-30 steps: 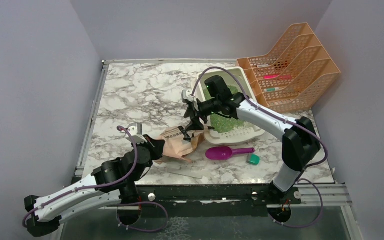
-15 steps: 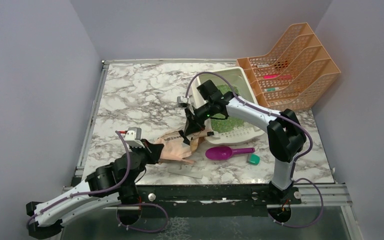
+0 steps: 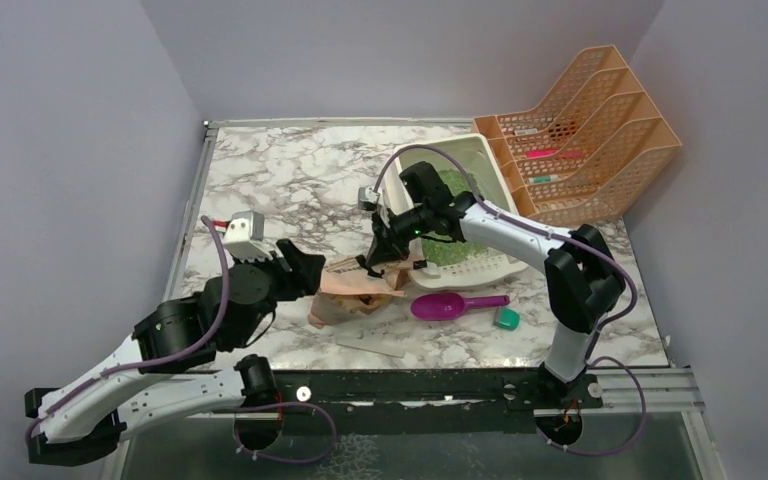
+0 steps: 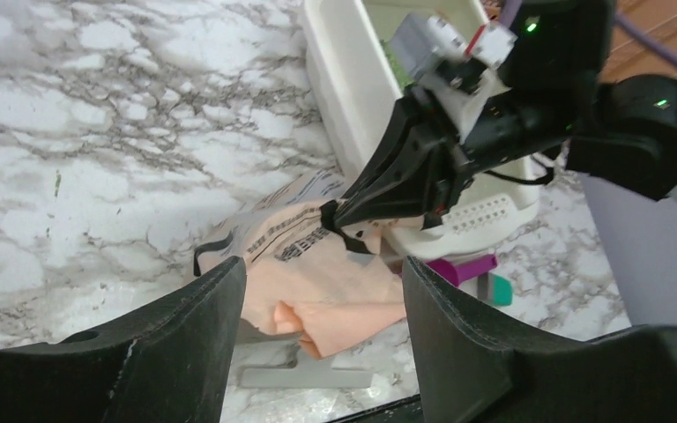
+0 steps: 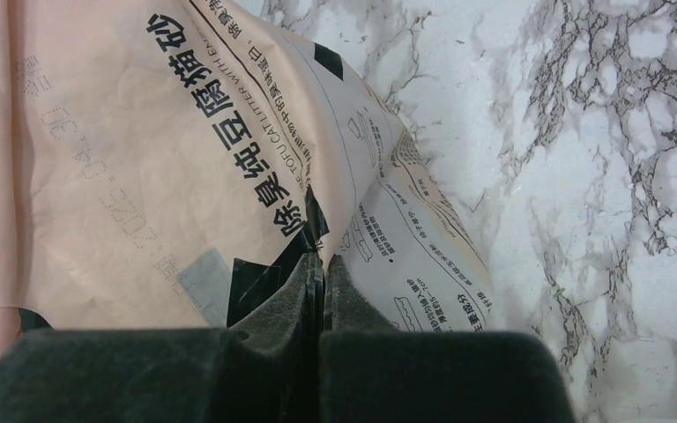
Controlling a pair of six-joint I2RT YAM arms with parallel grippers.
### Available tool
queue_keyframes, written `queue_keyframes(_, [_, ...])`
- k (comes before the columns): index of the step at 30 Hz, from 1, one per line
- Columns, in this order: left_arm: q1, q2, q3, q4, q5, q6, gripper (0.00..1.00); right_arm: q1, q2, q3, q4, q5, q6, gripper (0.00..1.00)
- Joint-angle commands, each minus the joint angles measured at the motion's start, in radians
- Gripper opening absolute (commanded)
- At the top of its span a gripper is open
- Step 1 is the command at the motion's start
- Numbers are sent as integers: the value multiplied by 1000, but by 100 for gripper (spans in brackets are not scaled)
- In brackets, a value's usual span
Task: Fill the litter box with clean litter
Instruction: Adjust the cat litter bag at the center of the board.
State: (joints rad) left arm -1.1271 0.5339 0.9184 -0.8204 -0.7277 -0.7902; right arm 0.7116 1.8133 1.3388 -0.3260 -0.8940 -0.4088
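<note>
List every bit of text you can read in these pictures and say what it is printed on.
"除臭纯豆腐猫砂": large dark characters on the bag, right wrist view.
"TOFU CAT LITTER WITH E": small line beside those characters; the rest of it is cut off by the picture's edge.
Fine print and diagrams on the bag's white panel: too small to read.
Faint grey print on the bag's left part: too faint to read.
In the other views the bag's print is blurred, and nothing else bears readable text.

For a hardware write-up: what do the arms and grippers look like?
The left arm and right arm have white link shells and black joints; a purple cable loops along each. The left gripper and right gripper are black, with two tapered fingers. A small grey camera box tops the left wrist; a green light glows on the right arm.
</note>
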Motion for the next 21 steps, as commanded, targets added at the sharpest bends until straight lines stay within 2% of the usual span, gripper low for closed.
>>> queue_keyframes(1, [1,94,157,-73,-3,121,67,-4,-63,-7,117,21,58,1])
queue_keyframes(5, [1,209,245,-82,30,190,67,-5,-84,-28,143,39,66,1])
queue_keyframes(10, [1,375,254,-154,91,230,78,-5,-120,-73,199,54,57,1])
queue_keyframes(13, [30,413,220,-147,178,291,86,-6,-138,-113,252,45,59,1])
queue_keyframes(16, [143,415,196,-102,317,409,88,-6,-141,-128,282,18,74,1])
queue_keyframes(18, [258,416,196,-68,430,526,88,-6,-140,-133,302,2,90,1])
queue_keyframes(21, [426,476,195,-49,755,724,90,-5,-143,-140,317,-5,105,1])
